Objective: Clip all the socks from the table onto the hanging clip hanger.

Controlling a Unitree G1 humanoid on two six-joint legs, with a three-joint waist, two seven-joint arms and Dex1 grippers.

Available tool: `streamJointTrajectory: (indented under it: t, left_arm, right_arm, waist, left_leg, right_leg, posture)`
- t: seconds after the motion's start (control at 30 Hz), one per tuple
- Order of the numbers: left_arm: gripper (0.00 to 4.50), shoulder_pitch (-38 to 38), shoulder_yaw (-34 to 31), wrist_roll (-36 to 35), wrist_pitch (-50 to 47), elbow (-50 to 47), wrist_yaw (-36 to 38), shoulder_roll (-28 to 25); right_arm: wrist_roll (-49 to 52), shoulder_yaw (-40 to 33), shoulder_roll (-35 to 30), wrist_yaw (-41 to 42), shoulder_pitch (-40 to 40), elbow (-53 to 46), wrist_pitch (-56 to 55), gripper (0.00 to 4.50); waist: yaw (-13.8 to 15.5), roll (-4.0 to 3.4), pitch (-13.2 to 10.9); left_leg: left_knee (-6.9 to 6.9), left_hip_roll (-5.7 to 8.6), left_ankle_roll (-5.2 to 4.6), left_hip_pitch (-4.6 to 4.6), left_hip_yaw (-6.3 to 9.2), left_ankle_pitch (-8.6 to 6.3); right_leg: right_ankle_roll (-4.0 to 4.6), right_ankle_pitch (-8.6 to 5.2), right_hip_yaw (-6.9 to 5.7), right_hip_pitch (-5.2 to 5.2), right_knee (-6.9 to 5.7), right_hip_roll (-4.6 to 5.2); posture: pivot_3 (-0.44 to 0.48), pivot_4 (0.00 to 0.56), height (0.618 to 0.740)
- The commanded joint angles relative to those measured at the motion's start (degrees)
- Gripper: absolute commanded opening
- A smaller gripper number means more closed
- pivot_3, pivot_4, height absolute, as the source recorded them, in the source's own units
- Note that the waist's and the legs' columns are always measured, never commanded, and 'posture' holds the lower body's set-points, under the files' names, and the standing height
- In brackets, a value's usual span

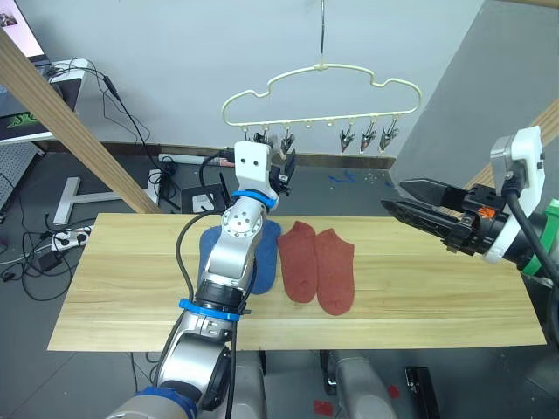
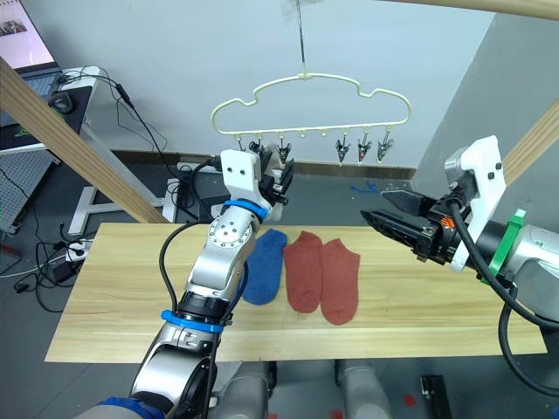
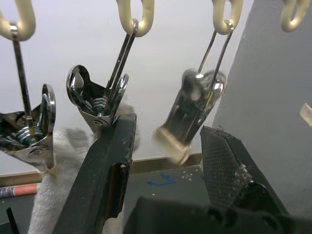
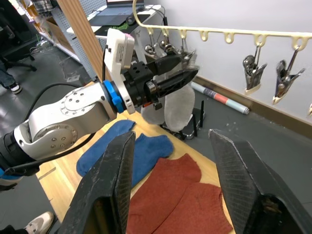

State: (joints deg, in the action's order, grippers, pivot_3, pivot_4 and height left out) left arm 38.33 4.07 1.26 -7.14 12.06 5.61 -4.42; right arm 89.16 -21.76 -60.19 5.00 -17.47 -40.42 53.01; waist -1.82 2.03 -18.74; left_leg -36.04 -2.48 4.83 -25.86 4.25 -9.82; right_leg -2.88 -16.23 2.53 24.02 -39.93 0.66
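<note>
The cream clip hanger (image 1: 323,92) hangs behind the table (image 1: 437,297). Two blue socks (image 2: 266,266) lie on the wood, partly hidden under my left arm, with two rust-red socks (image 1: 316,266) beside them to the right. Two light grey socks (image 4: 178,105) hang from the hanger's left clips. My left gripper (image 3: 168,124) is raised to those clips and open, a metal clip (image 3: 187,114) swinging between its fingers and a grey sock (image 3: 58,195) just beside it. My right gripper (image 1: 393,194) hovers open and empty above the table's right part, pointing left.
Several free clips (image 1: 367,135) hang on the hanger's right half. A slanted wooden beam (image 1: 79,131) crosses the left side. Behind it stand a desk with a monitor (image 1: 17,35), and cables and a power strip (image 1: 70,236) lie on the floor.
</note>
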Motion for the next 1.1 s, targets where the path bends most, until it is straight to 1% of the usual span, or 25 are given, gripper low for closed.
streamJointTrajectory:
  t: [0.03, 0.17, 0.4, 1.1]
  left_arm:
    - [2.35, 1.76, -0.33, -0.13, 1.24, -0.91, -0.41, 1.04]
    - [2.35, 3.27, -1.12, -0.90, 0.52, -0.51, -1.12, 2.11]
    - [2.35, 3.66, -0.98, -0.67, -0.17, -1.26, -1.84, 3.91]
    - [2.35, 5.87, -2.72, -1.96, -2.50, -1.83, -3.18, 5.53]
  right_arm:
    - [1.40, -0.86, -0.95, 0.00, -0.06, -1.08, -1.77, 2.52]
    - [1.66, -0.60, -1.08, -0.45, 0.02, -1.16, -2.14, 2.52]
    - [2.73, -0.54, -1.75, -1.34, 0.50, -1.35, -2.77, 2.52]
    - [4.61, -0.17, -2.59, -3.08, 1.10, -1.61, -3.98, 2.52]
  waist:
    - [0.00, 0.00, 0.00]
    - [0.00, 0.00, 0.00]
    - [-0.01, 0.00, 0.00]
    - [-0.01, 0.00, 0.00]
  left_leg:
    - [0.00, 0.00, 0.00, 0.00, 0.00, 0.00]
    - [-0.01, 0.00, 0.00, 0.00, 0.00, 0.00]
    - [0.00, 0.00, 0.00, 0.00, 0.00, 0.00]
    - [-0.01, 0.01, -0.01, 0.00, 0.00, 0.01]
  right_leg:
    - [0.00, 0.00, 0.00, 0.00, 0.00, 0.00]
    - [0.00, 0.00, 0.00, 0.00, 0.00, 0.00]
    - [0.00, 0.00, 0.00, 0.00, -0.01, 0.00]
    - [-0.01, 0.01, 0.01, 0.00, -0.01, 0.00]
  posture:
    - [-0.065, 0.273, 0.740]
    - [-0.072, 0.275, 0.740]
    - [-0.073, 0.280, 0.740]
    - [-0.078, 0.285, 0.740]
